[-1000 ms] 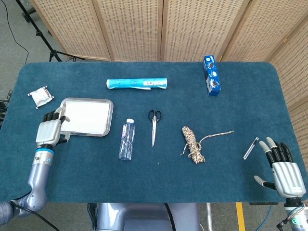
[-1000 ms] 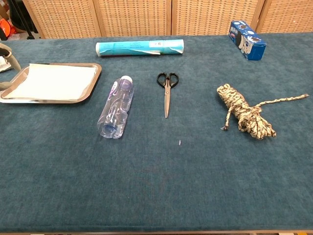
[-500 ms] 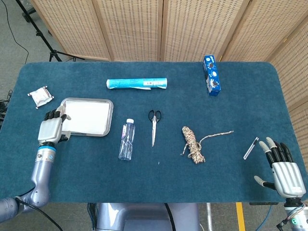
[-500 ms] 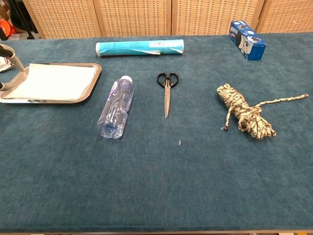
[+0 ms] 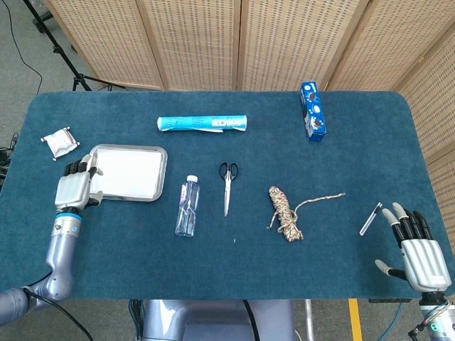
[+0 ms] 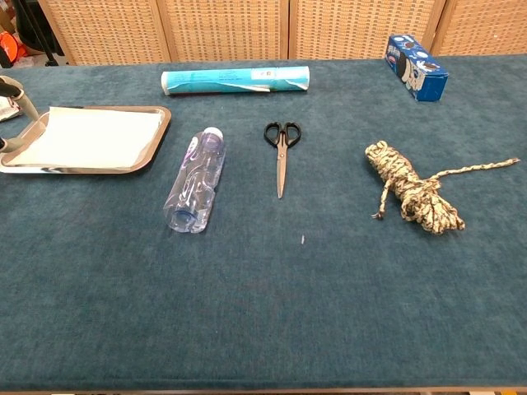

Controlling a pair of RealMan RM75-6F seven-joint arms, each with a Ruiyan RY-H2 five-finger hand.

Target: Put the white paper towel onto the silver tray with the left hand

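Note:
The white paper towel (image 5: pixel 128 172) lies flat inside the silver tray (image 5: pixel 163 170) at the table's left; the chest view shows the towel (image 6: pixel 86 134) filling most of the tray (image 6: pixel 158 137). My left hand (image 5: pixel 75 187) hovers at the tray's left edge with its fingers apart and holds nothing. Two of its fingers (image 6: pixel 22 104) show at the left border of the chest view. My right hand (image 5: pixel 416 246) hovers at the near right corner, fingers spread and empty.
A clear bottle (image 5: pixel 188 206) lies just right of the tray, then scissors (image 5: pixel 227 185) and a rope bundle (image 5: pixel 286 212). A teal roll (image 5: pixel 202 123) and a blue box (image 5: pixel 313 111) sit at the back. A crumpled silver packet (image 5: pixel 60 142) lies far left.
My left hand has moved a little to the right, toward the tray. The towel, the tray and the right hand have stayed put.

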